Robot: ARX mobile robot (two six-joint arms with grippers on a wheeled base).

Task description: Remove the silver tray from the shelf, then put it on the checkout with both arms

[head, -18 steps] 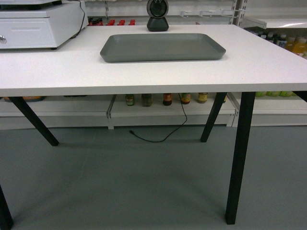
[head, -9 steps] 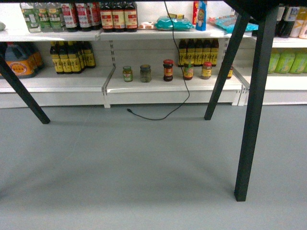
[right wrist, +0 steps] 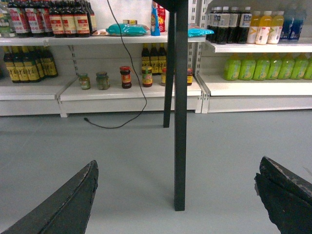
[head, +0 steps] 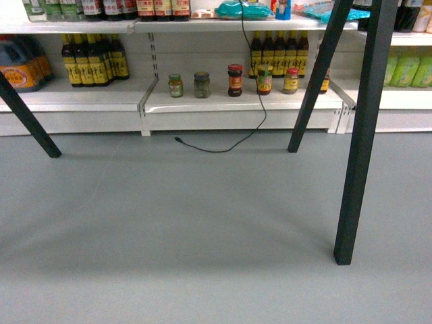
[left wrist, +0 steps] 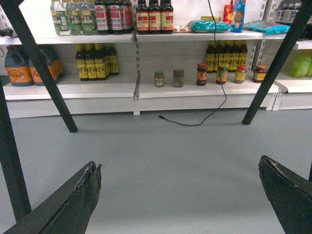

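The silver tray is out of view in every frame. Of the checkout only the black legs [head: 358,135] show, and one leg [right wrist: 180,97] stands straight ahead in the right wrist view. My left gripper [left wrist: 179,163] hangs open low over the grey floor with nothing between its fingers. My right gripper [right wrist: 179,163] is open and empty too, facing that leg. Neither gripper appears in the head view. White store shelf boards [head: 236,101] run along the back.
Sauce bottles [head: 91,57] and small jars [head: 233,79] stand on the lower shelf boards. A black cable [head: 250,121] hangs down and trails onto the floor. Green drink bottles [right wrist: 258,68] line the right shelves. Slanted table legs [left wrist: 41,63] cross the left.
The head view has dropped from the tabletop, where the tray lay, to below the table. The tray and the tabletop have left the view.
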